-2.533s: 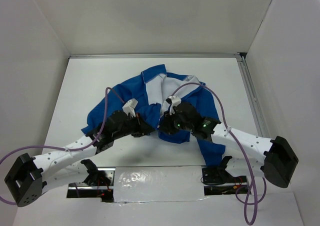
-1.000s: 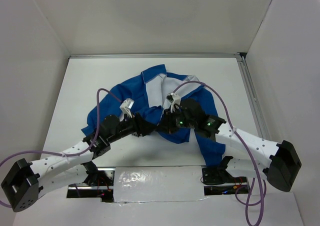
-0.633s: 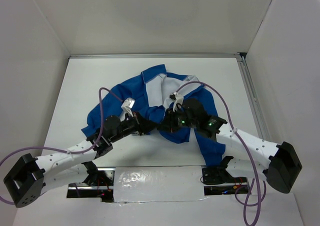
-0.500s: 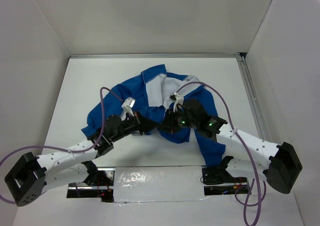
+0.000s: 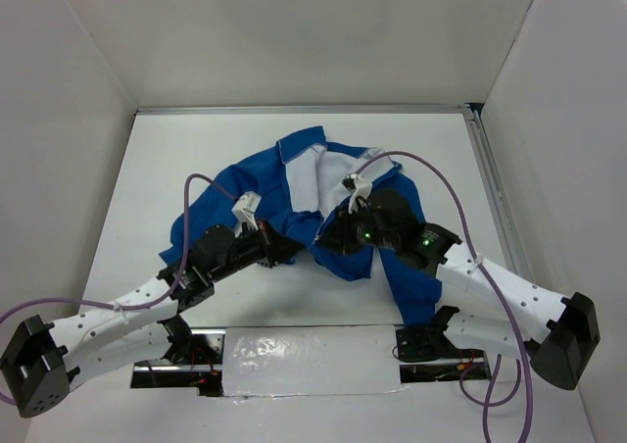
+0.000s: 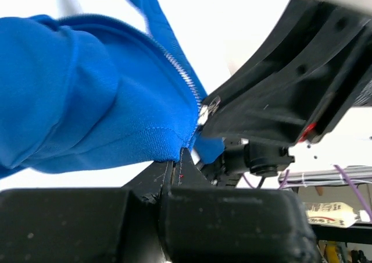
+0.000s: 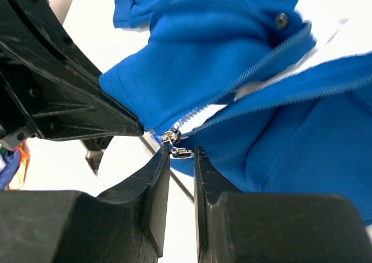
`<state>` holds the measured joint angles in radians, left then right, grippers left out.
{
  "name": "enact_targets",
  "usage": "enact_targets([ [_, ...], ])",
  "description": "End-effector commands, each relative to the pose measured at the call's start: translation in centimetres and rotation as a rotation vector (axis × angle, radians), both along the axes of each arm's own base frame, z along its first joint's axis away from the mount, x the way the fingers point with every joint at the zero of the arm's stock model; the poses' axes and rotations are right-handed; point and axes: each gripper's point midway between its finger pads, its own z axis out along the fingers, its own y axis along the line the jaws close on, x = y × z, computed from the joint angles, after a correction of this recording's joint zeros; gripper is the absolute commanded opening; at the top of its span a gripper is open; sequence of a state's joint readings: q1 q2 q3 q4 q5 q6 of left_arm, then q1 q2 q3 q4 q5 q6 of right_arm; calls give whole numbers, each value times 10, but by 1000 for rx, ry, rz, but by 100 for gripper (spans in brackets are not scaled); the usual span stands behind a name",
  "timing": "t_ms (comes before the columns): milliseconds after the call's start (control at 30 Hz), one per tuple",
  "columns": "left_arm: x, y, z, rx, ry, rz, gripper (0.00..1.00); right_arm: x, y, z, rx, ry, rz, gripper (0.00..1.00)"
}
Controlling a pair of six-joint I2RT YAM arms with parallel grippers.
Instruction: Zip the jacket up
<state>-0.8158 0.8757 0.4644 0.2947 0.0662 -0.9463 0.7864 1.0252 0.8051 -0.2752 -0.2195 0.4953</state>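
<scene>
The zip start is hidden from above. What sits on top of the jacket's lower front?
The left hand, shut on the hem of the jacket, and the right hand, pinching the zipper pull. From above they cover the hem.

From above, the left claw (image 5: 293, 252) and right claw (image 5: 324, 243) hide the lower hem of the jacket (image 5: 265, 173).

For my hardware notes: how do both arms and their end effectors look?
The left arm and right arm have white dotted links, black joints and a looping purple cable each. The left end effector and right end effector are black, two-fingered.
</scene>
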Motion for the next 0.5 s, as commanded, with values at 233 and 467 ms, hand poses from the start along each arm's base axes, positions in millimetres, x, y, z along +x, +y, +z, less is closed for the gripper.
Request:
enact_targets([
  [233, -14, 15, -26, 154, 46, -32, 0, 27, -4, 33, 25, -88, -97, 0],
  [467, -39, 31, -33, 155, 146, -46, 0, 77, -44, 36, -148, -135, -415, 0],
])
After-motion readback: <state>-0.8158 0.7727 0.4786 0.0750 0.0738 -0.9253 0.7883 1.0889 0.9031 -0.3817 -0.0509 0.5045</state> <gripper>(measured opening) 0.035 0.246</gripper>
